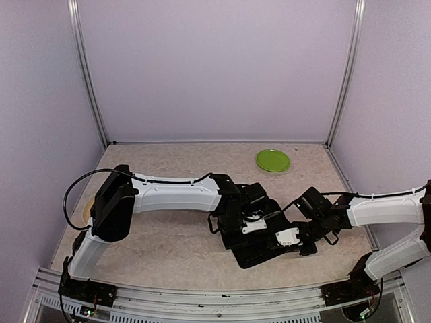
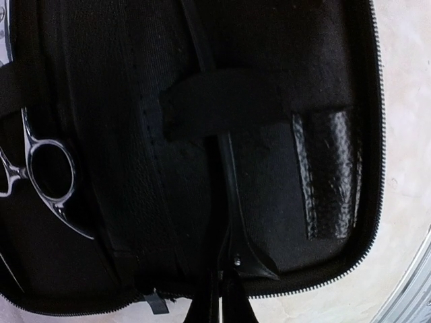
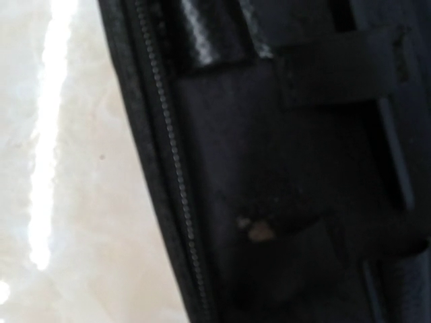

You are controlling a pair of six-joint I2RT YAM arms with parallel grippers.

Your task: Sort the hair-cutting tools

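Observation:
The black case [image 1: 259, 250] lies open in the middle of the table, under both grippers. In the left wrist view a silver scissors [image 2: 48, 176] with ring handles sits in the case's left half [image 2: 135, 202]. A thin black hair clip [image 2: 229, 202] runs down the case's middle, under an elastic strap [image 2: 222, 101]. My left gripper [image 2: 225, 299] looks closed on the clip's near end; it also shows in the top view [image 1: 237, 222]. My right gripper [image 1: 300, 243] is down on the case's right edge. Its own view shows blurred case lining [image 3: 283, 168] and zipper [image 3: 172, 155]; its fingers are not discernible.
A green plate [image 1: 273, 160] sits at the back right of the table. A pale yellow round thing [image 1: 83, 212] shows partly under the left arm at the table's left edge. Pale lavender walls and metal posts enclose the table.

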